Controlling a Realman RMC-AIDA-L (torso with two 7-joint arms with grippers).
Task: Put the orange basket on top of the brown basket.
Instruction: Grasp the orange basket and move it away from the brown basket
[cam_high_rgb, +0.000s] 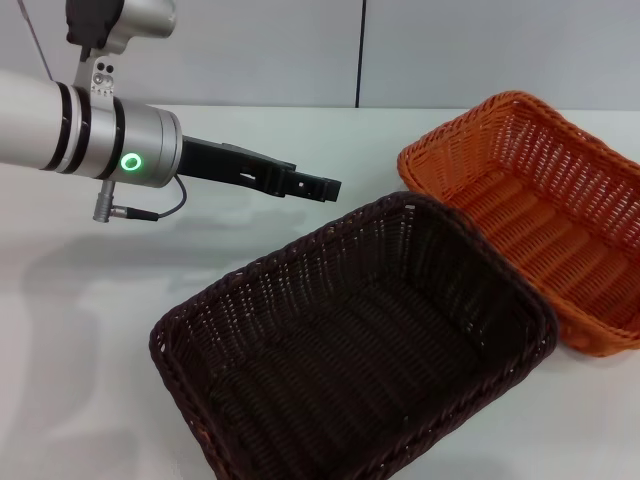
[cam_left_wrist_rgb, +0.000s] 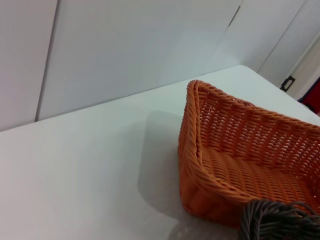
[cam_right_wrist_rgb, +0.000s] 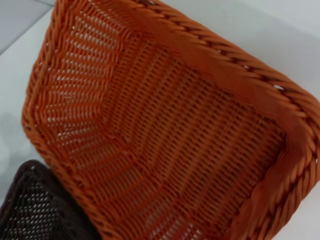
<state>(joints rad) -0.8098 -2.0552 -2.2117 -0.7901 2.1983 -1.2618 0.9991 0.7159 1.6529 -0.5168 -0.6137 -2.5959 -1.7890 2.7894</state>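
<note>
**Head view: two baskets side by side, left arm hovering behind them**

Head view shows a white table (cam_high_rgb: 80, 330) holding two woven baskets. The brown basket (cam_high_rgb: 350, 350), very dark and rectangular, fills the near centre. The orange basket (cam_high_rgb: 540, 215) sits on the table to its right and farther back, its near-left corner touching or almost touching the brown basket's far-right rim. Neither basket is stacked; the task has yet to start. The orange basket's long axis runs diagonally, from far left toward near right.

The left gripper (cam_high_rgb: 318, 187) reaches in from the left, held above the table behind the brown basket and pointing toward the orange basket's nearest corner, a short gap away. Its black fingers appear pressed together and hold nothing.

The right gripper does not appear in any view. The right wrist view looks straight down into the orange basket's interior, so that arm likely hangs directly over it and is nearer. The left wrist view shows the orange basket's corner ahead, across bare table.

The coming move depends on gripping the orange rim, then lifting the basket leftward and nearer, onto the brown one.
</note>
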